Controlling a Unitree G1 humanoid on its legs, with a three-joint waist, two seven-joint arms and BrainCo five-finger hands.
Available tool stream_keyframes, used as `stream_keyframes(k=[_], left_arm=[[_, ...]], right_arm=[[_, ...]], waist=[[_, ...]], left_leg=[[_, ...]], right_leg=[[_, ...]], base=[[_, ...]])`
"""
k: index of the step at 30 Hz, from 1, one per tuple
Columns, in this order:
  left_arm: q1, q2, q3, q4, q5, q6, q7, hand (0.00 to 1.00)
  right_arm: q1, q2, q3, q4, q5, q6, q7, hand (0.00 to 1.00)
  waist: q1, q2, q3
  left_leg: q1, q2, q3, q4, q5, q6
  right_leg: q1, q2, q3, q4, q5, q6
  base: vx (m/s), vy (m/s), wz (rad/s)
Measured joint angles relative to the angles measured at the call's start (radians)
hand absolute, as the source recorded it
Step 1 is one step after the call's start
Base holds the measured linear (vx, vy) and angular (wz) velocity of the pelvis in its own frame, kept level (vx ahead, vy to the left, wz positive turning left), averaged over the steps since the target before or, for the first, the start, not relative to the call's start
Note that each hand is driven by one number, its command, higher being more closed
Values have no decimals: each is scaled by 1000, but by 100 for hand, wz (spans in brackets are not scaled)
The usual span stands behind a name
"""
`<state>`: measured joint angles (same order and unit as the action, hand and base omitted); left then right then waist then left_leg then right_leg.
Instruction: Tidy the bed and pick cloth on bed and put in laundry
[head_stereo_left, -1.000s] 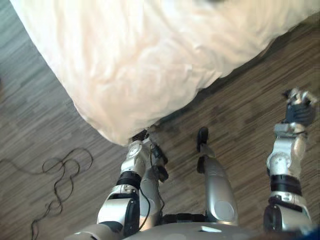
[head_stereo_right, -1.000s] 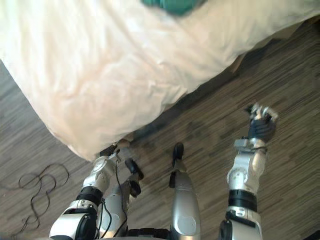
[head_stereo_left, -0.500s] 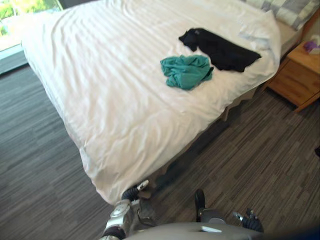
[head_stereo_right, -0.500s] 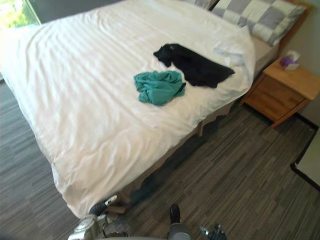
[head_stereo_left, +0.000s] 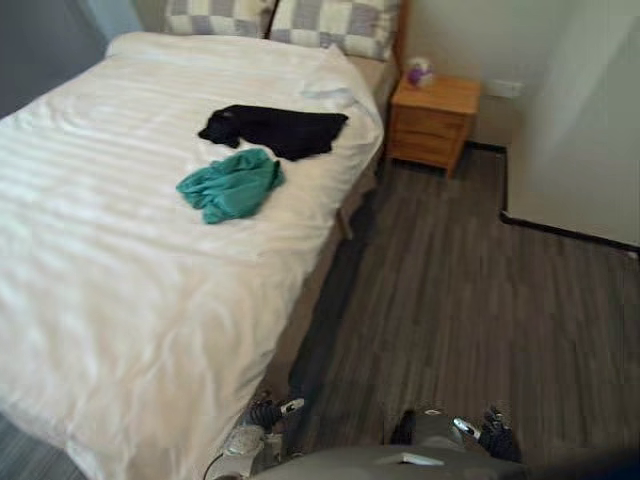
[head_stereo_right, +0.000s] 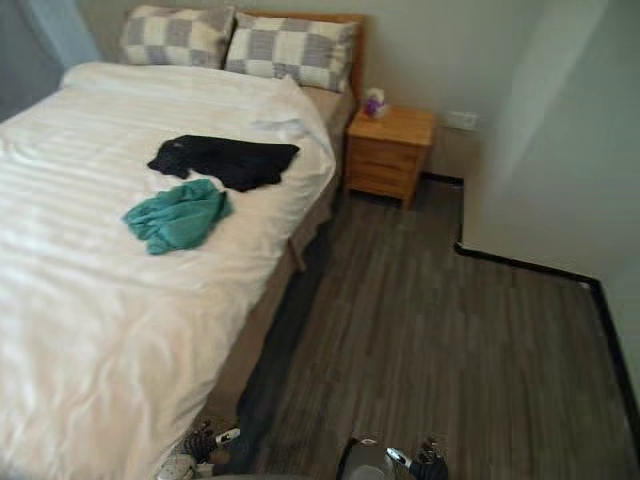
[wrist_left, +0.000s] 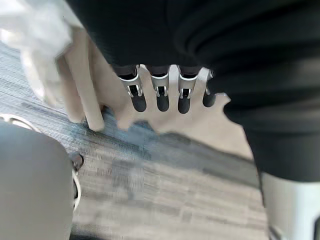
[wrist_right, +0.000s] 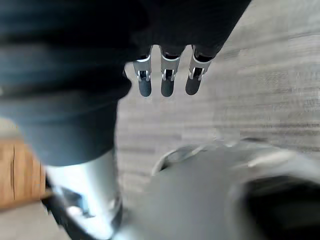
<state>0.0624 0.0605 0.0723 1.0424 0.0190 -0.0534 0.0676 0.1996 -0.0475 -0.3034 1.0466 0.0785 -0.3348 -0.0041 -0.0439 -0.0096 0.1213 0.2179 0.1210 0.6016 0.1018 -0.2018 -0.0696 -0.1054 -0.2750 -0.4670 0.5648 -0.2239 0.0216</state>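
Clothes not yet picked up, both hands empty

A teal cloth (head_stereo_left: 232, 186) lies crumpled on the white bed (head_stereo_left: 110, 300), just beside a black cloth (head_stereo_left: 275, 128) nearer the pillows (head_stereo_right: 290, 50). The left hand (wrist_left: 161, 95) and right hand (wrist_right: 166, 77) hang low with straight fingers, holding nothing. This looks like the approach: next, walk along the bedside until the teal cloth is within reach.

Open floor (head_stereo_right: 420, 330) runs from 6 toward 12 o'clock. The white bed (head_stereo_right: 80, 330) blocks 9, a wooden nightstand (head_stereo_right: 390, 152) closes 12, and the wall (head_stereo_right: 545, 120) bounds 2.
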Motion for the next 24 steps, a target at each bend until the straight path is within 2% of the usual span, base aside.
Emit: stream_keyframes(k=[1,2,3,4,5,7,9,11,12,13,14,15,16,17,18,21,24], left_arm=[[-8,7,-3,2,-5,3,7,0],[-12,-2,-24,2,-9,4,12,0],[-10,-9,-36,1,-9,5,16,0],[-17,-16,-40,1,-9,4,20,0],[-18,-18,-44,0,-9,3,20,0],[-13,-20,-41,-3,-15,-2,19,0],[-7,-15,-30,-3,-51,-2,20,0],[-2,1,-15,1,-81,-8,22,0],[3,4,-4,0,-89,-12,20,0],[2,-6,20,0,-103,-31,21,0],[5,-13,25,0,-112,-40,20,0],[8,-21,23,1,-117,-53,17,0],[12,-22,16,2,-117,-58,16,0],[20,-25,6,2,-118,-65,12,0],[14,-23,6,7,-118,-66,2,0],[13,-4,10,22,-124,-63,-21,0],[16,10,10,23,-125,-56,-21,0]], right_arm=[[-11,3,0,-4,-1,0,-4,0],[-25,-2,8,-16,-4,-2,-11,0],[-40,-9,14,-21,-5,0,-16,0],[-42,-11,22,-19,-7,1,-19,0],[-44,-11,23,-16,-13,2,-20,0],[-45,-23,39,-8,-27,5,-16,0],[-51,-32,50,-9,-28,8,-10,0],[-47,-30,84,-2,-38,13,3,0],[-47,-30,84,5,-42,13,6,0],[-52,-38,82,20,-48,13,11,0],[-57,-45,82,29,-53,14,14,0],[-73,-60,80,42,-54,15,16,0],[-75,-65,81,42,-54,15,17,0],[-69,-78,78,41,-50,16,18,0],[-66,-79,73,44,-46,22,18,0],[-29,-49,45,51,-16,58,24,0],[-9,-33,12,52,21,95,71,0]], waist=[[4,-12,-1],[8,15,-2],[6,30,8],[2,33,12],[2,25,16],[6,31,16],[8,39,13],[14,16,28],[20,12,27],[43,8,31],[53,20,27],[57,46,30],[54,60,28],[43,86,15],[30,96,22],[33,66,18],[35,48,14]], left_leg=[[-5,1,6,2,6,-10],[-23,41,19,12,14,-21],[-34,68,24,39,18,-15],[-44,85,19,57,22,-14],[-42,81,17,47,23,-17],[-41,70,37,19,50,-13],[-27,72,51,32,51,-15],[-38,67,-8,101,48,-12],[-53,66,-56,131,46,-7],[-84,41,-230,172,19,19],[-91,23,-303,172,3,26],[-94,-8,-413,162,-27,29],[-93,-13,-439,150,-42,28],[-80,-4,-456,110,-77,26],[-55,2,-452,69,-102,30],[-42,-17,-433,54,-97,42],[-12,-24,-432,28,-90,40]], right_leg=[[13,36,-5,-66,-7,-10],[64,119,-2,-225,25,-35],[97,164,5,-327,68,-45],[155,208,27,-469,138,-53],[175,219,38,-517,162,-56],[225,255,88,-648,232,-54],[226,260,117,-661,250,-51],[222,252,173,-662,251,-50],[217,252,193,-662,252,-47],[205,244,255,-662,255,-33],[192,246,282,-663,259,-27],[174,253,327,-667,265,-23],[165,260,342,-667,272,-22],[146,277,351,-667,288,-12],[147,287,351,-667,306,-6],[148,263,350,-667,321,0],[160,259,347,-667,324,4]], base=[[107,-270,-102],[82,-240,-87],[23,-295,-92],[-22,-164,-59],[-54,-134,-52],[-84,-45,-61],[-79,3,-59],[-88,13,-51],[-71,-6,-83],[-65,23,-95],[-75,107,-133],[-74,139,-99],[-92,175,-98],[-57,160,-49],[-43,155,-34],[-35,137,-9],[39,68,-5]])
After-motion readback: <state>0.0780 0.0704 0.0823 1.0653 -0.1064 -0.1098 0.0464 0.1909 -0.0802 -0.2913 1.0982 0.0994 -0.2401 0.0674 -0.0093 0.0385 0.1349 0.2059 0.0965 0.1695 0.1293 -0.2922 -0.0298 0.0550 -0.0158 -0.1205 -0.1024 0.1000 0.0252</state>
